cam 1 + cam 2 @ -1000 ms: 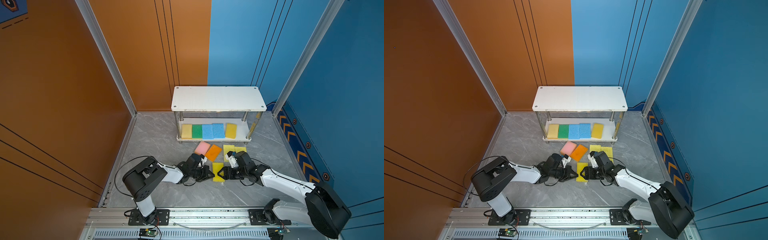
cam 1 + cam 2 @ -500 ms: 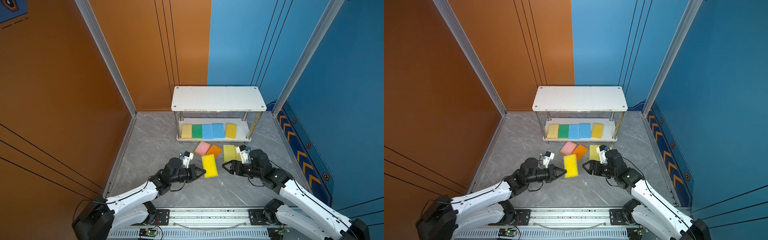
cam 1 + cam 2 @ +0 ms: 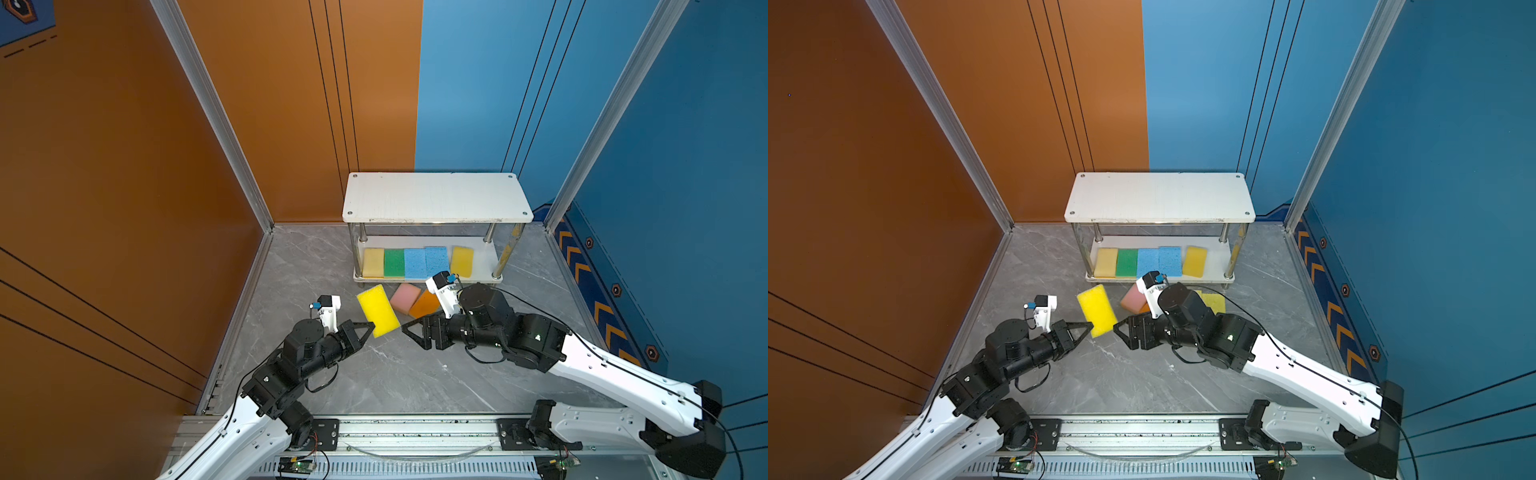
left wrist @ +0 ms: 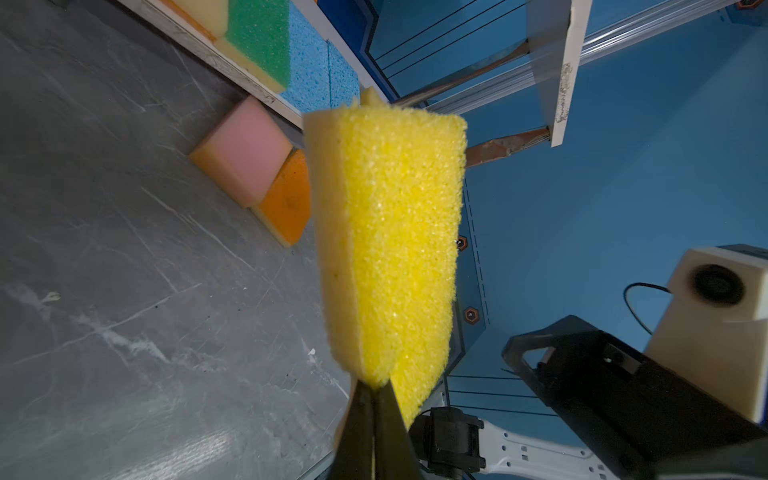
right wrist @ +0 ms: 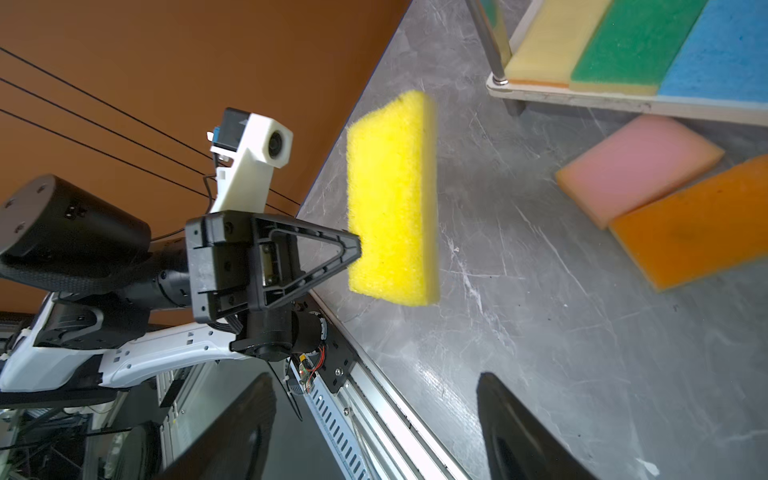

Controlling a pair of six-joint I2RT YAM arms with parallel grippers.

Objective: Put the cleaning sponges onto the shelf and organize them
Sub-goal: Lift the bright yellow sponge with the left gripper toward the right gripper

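Left gripper point(image 3: 371, 326) is pinching the yellow sponge's point(image 3: 378, 311) near end aloft; right gripper point(image 3: 409, 332) is hovering just beside it, spread and empty.

Left gripper point(image 3: 371, 326) lifted bright yellow sponge point(image 3: 378, 309) off floor — right gripper point(image 3: 411, 336) let go, apart.
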